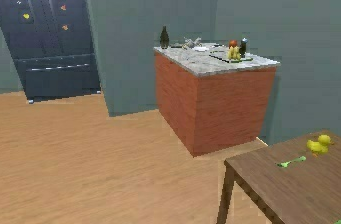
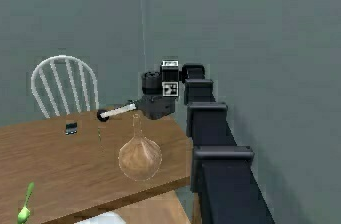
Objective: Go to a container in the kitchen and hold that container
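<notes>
Soft even indoor light, rather dim, walls (image 1: pixel 308 40) in flat shade, floor (image 1: pixel 78 150) and tabletop (image 2: pixel 48 160) mildly brighter

arm (image 2: pixel 216 150) extended, rising from bottom edge | pincer (image 2: pixel 106 114) fingers point left | hold: cannot tell

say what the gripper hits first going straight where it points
Probably the small dark object on the table ahead of the gripper; depth is unclear, so it may pass toward the white chair.
</notes>
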Robot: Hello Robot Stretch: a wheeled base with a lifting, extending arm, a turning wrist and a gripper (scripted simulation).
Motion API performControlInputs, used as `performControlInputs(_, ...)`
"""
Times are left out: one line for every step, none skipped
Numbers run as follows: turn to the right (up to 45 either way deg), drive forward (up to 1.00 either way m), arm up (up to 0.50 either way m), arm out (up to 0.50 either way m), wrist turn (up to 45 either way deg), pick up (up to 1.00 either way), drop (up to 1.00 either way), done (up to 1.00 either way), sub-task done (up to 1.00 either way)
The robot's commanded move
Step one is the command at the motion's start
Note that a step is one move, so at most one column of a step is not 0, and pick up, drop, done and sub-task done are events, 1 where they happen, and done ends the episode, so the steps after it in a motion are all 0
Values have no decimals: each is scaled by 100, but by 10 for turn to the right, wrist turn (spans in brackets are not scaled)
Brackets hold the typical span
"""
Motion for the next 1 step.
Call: performControlInputs(0,0,0,0,120,0,0,0,0)
